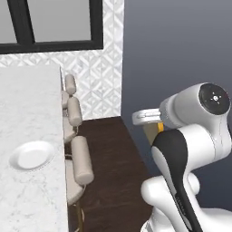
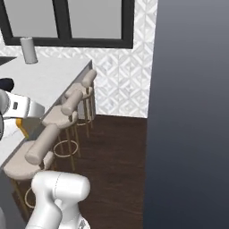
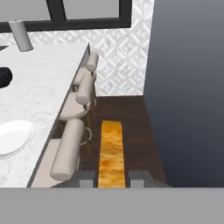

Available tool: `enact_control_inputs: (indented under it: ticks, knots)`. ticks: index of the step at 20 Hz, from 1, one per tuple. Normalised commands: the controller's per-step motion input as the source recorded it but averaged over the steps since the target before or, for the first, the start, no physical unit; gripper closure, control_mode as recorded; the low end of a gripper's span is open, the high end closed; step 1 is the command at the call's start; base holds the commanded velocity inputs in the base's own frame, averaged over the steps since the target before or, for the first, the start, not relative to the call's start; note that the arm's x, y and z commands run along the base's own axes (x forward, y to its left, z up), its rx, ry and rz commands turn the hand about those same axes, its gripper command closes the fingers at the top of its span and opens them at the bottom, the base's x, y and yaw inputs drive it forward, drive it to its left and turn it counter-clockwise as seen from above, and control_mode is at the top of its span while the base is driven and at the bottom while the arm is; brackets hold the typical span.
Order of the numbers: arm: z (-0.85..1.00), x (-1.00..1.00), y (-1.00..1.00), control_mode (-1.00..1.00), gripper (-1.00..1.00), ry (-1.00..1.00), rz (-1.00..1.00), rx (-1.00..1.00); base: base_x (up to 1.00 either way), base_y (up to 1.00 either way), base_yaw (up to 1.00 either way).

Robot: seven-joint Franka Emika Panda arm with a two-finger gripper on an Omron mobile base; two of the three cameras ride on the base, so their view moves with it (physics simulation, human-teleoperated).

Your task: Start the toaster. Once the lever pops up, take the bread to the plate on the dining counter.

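Observation:
In the hand view my gripper [image 3: 113,178] is shut on the bread [image 3: 112,153], a golden-orange slice seen edge-on that runs away from the fingertips [image 3: 87,178] over the dark floor. The bread's yellow edge also peeks out beside the arm [image 1: 152,130] and under the white hand [image 2: 21,127]. The small white plate [image 3: 13,138] [image 1: 31,155] lies bare on the white marble dining counter [image 3: 43,92] [image 1: 27,99], to the left of the gripper and apart from it, with a row of stools between. The toaster is out of view.
Beige padded stools [image 3: 68,153] [image 1: 80,158] [image 2: 44,143] line the counter's near side. A grey cylinder [image 3: 21,35] [image 2: 28,50] and a dark object [image 3: 4,78] stand farther along the counter. A dark grey wall [image 3: 188,87] rises on the right, with dark wood floor [image 2: 112,147] between.

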Motion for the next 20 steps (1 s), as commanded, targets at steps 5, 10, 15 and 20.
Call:
enact_control_inputs:
  ticks: [5, 10, 15, 20]
  knots:
    - [0.00, 0.00, 0.00, 1.00, 1.00, 0.00, 0.00, 0.00, 0.88, -0.44, 0.19]
    - [0.00, 0.00, 0.00, 1.00, 1.00, 0.00, 0.00, 0.00, 0.74, -0.26, 0.26]
    - [0.00, 0.00, 0.00, 1.00, 1.00, 0.00, 0.00, 0.00, 0.28, -0.13, 0.52]
    - [0.00, 0.00, 0.00, 1.00, 1.00, 0.00, 0.00, 0.00, 0.00, -0.14, 0.85]
